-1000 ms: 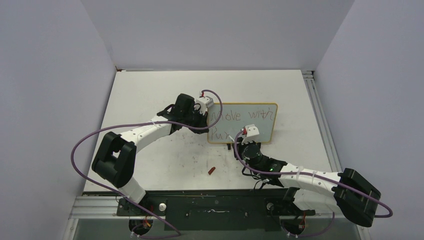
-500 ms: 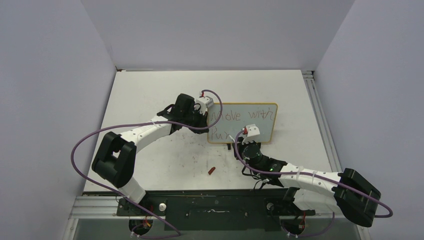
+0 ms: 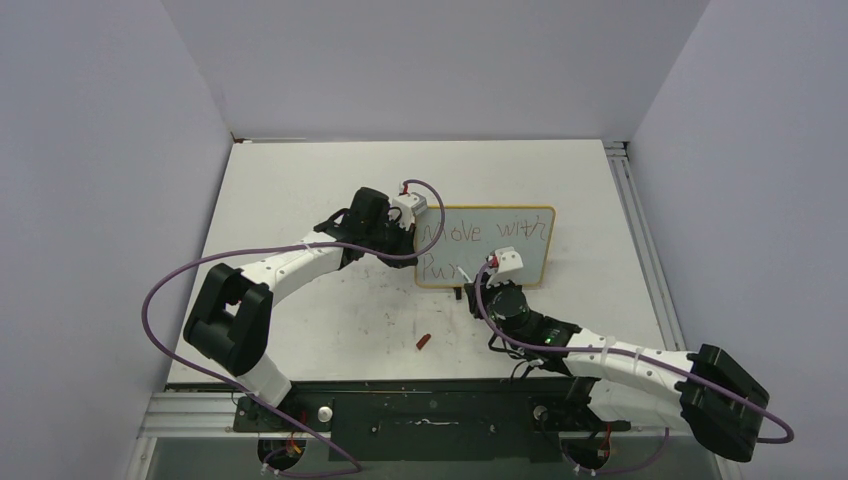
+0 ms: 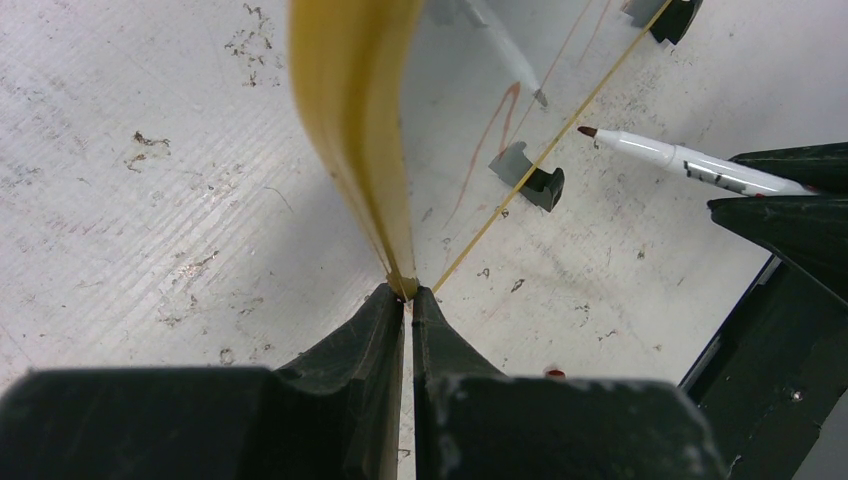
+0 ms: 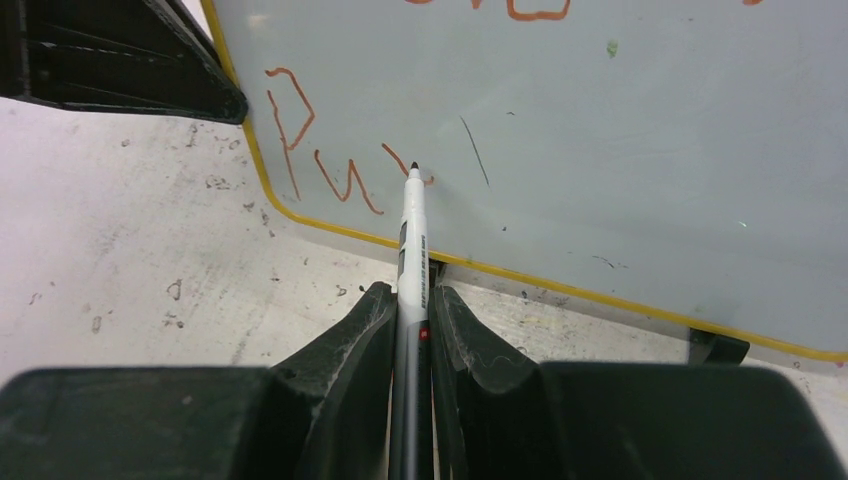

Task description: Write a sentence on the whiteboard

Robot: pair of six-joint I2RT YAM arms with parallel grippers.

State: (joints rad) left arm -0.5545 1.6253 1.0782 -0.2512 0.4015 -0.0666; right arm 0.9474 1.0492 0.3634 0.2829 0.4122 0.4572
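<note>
1. The right gripper (image 5: pixel 410 300) is clamped on a slim white-barrelled marker pen (image 5: pixel 411 235) with a dark reddish tip. The barrel runs out straight between its fingers. The tip sits at the end of the third letter on the lower line; whether it touches the face or hangs just off it I cannot tell.
2. The left gripper (image 4: pixel 408 297) is pinched closed on the thin yellow frame at the left edge of the small rectangular glossy whiteboard (image 3: pixel 525 245), steadying it upright.
3. The board stands on small black feet (image 4: pixel 530 180) mid-table, between the two arms. The reddish-brown handwritten sentence (image 3: pixel 480 232) reads "Move with" above and "Pur" below.
4. The step in hand looks like writing the second line, partway through a word. The next move likely calls for light, even pressure and short strokes working rightward, while the left grip resists the push.
5. The scuffed white table (image 3: pixel 330 180) carries a small red cap (image 3: pixel 424 341) near the front edge. Plain pale lavender walls (image 3: pixel 420 60) enclose it.
</note>
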